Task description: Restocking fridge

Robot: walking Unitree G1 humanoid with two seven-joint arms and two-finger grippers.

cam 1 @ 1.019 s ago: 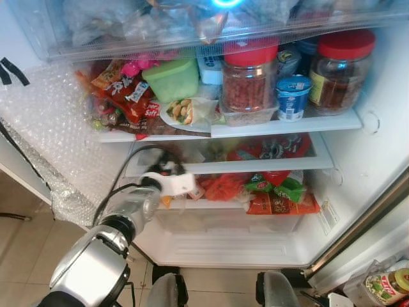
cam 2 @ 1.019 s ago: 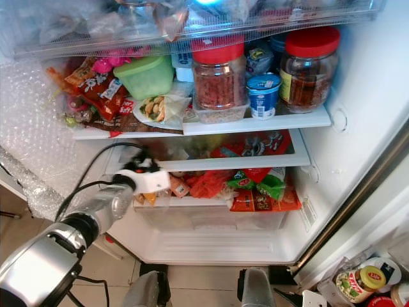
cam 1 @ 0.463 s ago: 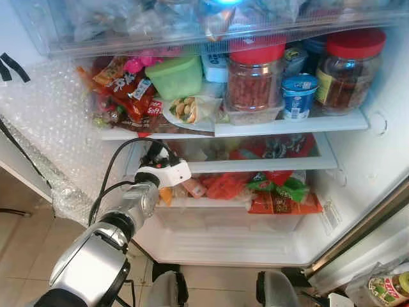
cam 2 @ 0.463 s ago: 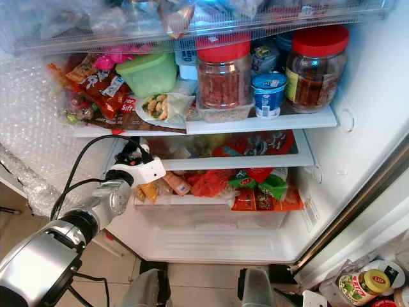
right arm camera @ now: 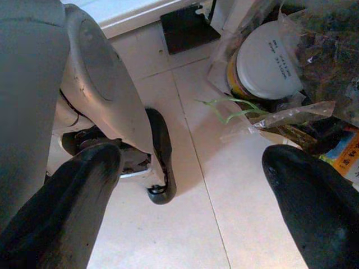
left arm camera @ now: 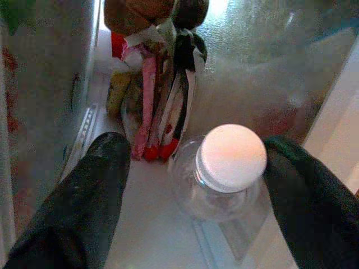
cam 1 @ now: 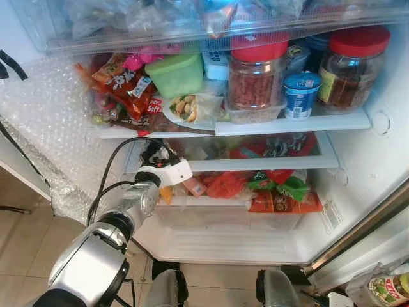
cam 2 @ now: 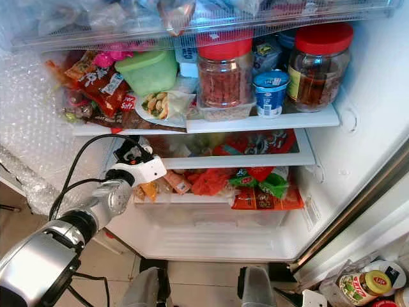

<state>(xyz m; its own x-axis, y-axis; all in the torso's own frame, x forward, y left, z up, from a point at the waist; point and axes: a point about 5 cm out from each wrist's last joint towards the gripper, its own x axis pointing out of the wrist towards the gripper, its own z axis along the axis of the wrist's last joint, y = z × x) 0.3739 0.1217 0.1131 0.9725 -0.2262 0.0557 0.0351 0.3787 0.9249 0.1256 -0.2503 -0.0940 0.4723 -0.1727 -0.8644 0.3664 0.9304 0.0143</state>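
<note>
Jars: two red-lidded jars [cam 1: 254, 77] on the upper shelf [cam 1: 287, 121]; one green tub [cam 1: 172, 75] and one blue-and-white cup [cam 1: 300, 94] beside them
Bottle: one clear bottle [left arm camera: 221, 174] with a white cap, standing upright on the lower shelf [left arm camera: 151, 224], just beside a bundle of snack packets [left arm camera: 160, 106]
Left gripper: left gripper [left arm camera: 196, 185] reaches in at the fridge's left side under the upper shelf; fingers [left arm camera: 90, 196] spread wide, one each side of the bottle, not touching it
Right gripper: right gripper [right arm camera: 190, 190] hangs over the tiled floor [right arm camera: 224, 213], fingers wide apart, holding nothing
Room: bubble-wrapped wall [cam 1: 51, 128] close on the left; bare shelf in front of the bottle
</note>
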